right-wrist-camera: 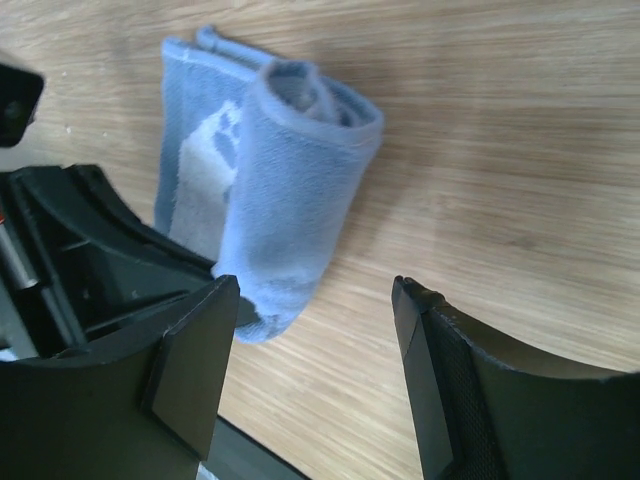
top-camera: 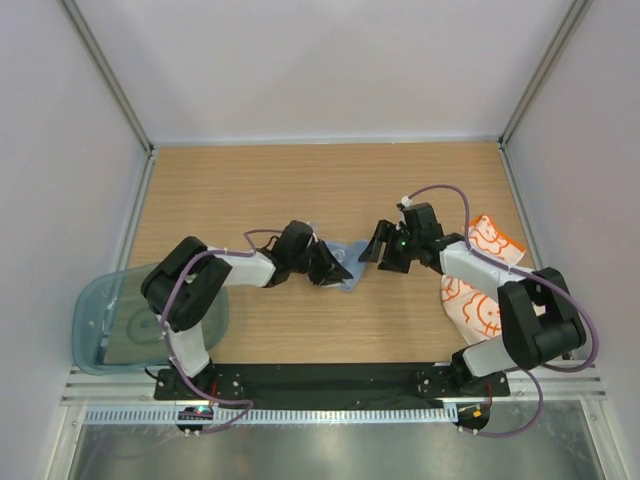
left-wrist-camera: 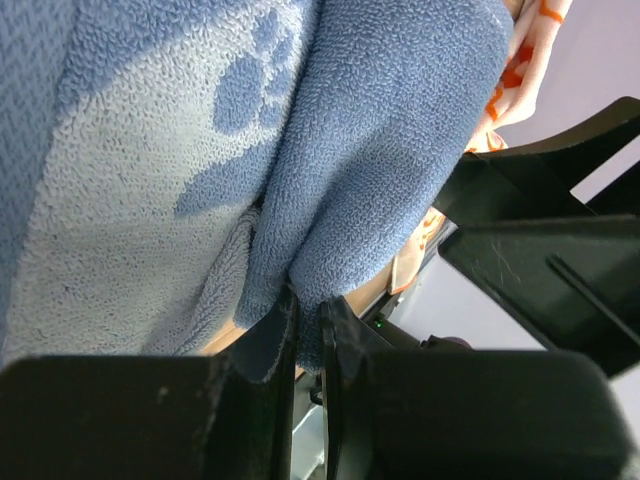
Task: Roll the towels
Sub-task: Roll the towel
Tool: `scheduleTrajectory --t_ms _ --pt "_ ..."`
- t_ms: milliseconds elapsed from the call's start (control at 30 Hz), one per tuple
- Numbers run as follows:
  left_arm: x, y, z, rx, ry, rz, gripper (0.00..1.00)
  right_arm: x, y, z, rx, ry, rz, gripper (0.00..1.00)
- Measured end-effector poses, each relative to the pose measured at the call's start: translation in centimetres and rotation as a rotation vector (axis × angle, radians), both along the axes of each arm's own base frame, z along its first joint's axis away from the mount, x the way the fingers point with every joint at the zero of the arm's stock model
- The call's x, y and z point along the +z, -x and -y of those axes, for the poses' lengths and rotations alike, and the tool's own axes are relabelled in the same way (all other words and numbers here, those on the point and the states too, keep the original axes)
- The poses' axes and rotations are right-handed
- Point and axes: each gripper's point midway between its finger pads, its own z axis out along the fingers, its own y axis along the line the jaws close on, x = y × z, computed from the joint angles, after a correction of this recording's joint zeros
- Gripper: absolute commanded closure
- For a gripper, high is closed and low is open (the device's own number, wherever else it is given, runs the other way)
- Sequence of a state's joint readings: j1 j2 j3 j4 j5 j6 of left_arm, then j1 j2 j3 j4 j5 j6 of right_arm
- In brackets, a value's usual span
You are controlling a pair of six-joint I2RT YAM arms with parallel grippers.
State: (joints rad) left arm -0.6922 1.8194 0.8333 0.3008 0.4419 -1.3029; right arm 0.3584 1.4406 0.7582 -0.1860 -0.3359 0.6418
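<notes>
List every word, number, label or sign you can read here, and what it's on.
None can be read in any view.
blue towel: a paw-print motif only, no letters.
orange-and-white towel: drawn patterns only, no letters.
tray: no label visible.

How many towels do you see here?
2: blue towel mid-table, in left gripper; orange-and-white towel at right, under right arm. Others may be hidden.
</notes>
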Motion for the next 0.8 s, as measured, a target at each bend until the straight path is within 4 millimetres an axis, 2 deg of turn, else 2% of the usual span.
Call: scheduleTrajectory --t_ms 200,367,600,800 --pt "-0.3 0.2 -1.0 0.056 -0.009 -0.005 1.0 -1.7 -0.5 0.1 -0.016 0.028 -0.021 0.31" --pt "-0.4 0.1 -1.1 0.081 0.002 -0.012 1.0 -2.3 -1.2 -0.4 -0.023 0.014 -0.007 0.32" --pt "-0.1 -0.2 -1.1 0.097 0.023 -0.009 1.0 -3.5 -2.3 -2.1 -0.015 -0.03 0.009 0.34" --pt "-0.1 -0.4 -1.0 0.096 0.033 0.0 1.0 -3.4 -2.8 -3.8 -0.008 -0.106 0.049 0.4"
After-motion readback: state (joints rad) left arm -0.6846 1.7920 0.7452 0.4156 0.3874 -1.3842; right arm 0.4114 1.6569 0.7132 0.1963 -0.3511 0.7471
